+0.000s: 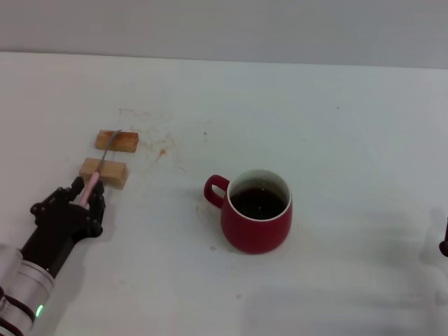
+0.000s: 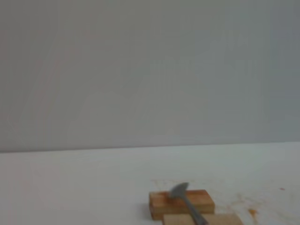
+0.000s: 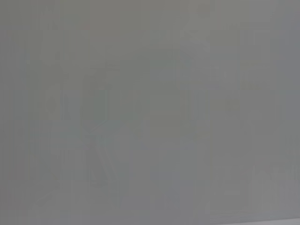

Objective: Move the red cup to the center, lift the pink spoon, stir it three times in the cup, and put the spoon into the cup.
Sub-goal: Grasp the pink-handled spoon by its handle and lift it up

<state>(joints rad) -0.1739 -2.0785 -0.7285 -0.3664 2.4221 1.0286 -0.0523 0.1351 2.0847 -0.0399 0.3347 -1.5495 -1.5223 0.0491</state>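
Pink spoon (image 1: 100, 166) rests bridged across two wooden blocks (image 1: 112, 155), handle raised for access; left pincer (image 1: 85, 198) closes narrowly around the handle end. Red cup (image 1: 256, 210) already stands mid-worktop (image 1: 350, 126). Right pincer (image 1: 444, 245) is parked at the edge, state indeterminable.

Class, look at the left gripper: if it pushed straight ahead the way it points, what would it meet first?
Probably the nearer wooden block, directly ahead of the left gripper at the pink spoon handle; the farther block lies beyond.
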